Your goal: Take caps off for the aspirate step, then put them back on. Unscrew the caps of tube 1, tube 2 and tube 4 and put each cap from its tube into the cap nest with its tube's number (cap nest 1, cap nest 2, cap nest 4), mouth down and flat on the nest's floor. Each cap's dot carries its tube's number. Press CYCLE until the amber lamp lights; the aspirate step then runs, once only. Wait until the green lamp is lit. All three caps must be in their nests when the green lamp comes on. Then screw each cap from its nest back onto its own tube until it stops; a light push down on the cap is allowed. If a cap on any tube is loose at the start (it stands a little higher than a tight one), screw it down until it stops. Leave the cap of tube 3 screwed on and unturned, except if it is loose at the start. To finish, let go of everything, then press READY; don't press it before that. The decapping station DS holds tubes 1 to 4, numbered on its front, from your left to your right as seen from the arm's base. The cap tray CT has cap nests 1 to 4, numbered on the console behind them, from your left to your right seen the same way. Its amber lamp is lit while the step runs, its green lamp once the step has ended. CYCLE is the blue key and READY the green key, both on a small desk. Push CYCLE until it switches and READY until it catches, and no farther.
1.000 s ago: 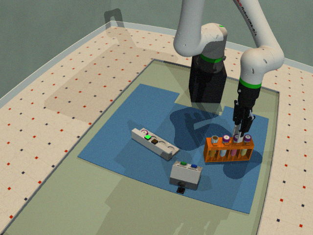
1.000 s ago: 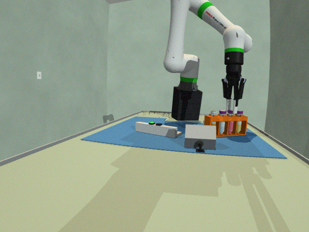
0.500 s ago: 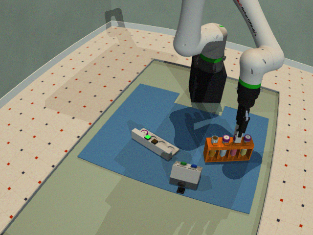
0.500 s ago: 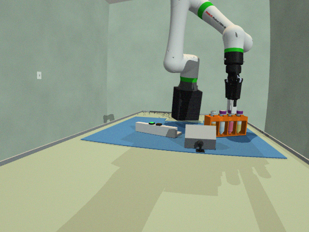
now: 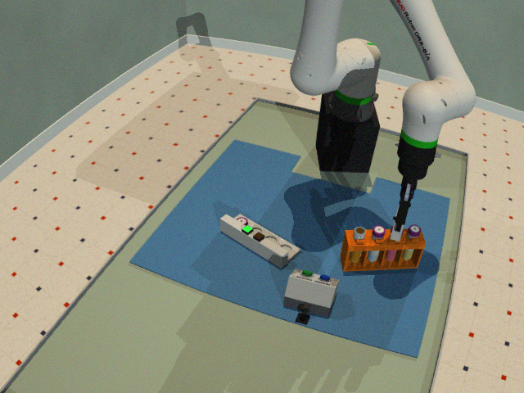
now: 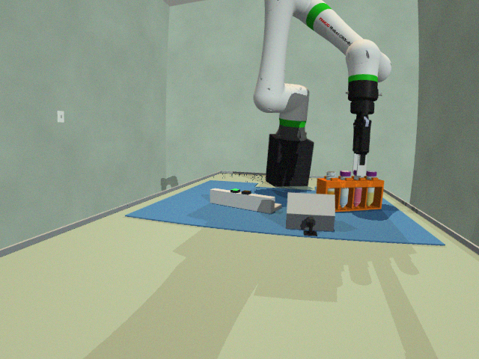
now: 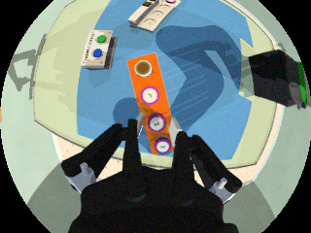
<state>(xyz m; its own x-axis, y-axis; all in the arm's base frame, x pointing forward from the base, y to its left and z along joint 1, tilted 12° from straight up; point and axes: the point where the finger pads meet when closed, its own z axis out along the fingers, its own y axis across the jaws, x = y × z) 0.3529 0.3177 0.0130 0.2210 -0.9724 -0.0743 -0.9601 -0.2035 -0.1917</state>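
Gripper (image 5: 396,233) hangs vertical over the orange decapping station (image 5: 381,264), fingers released and straddling the cap of tube 2 (image 7: 155,122), not clamping it. Only the wrist view shows that round purple cap with its white dot; in the top view the fingers hide it. The top view shows tube 4 (image 5: 359,232) uncapped, a purple cap (image 5: 241,219) in the end nest of the white blocky cap tray (image 5: 254,247), and the green lamp (image 5: 246,229) lit. The exterior view shows the clear tubes holding coloured liquid. Flat blue mat (image 5: 237,178) lies underneath.
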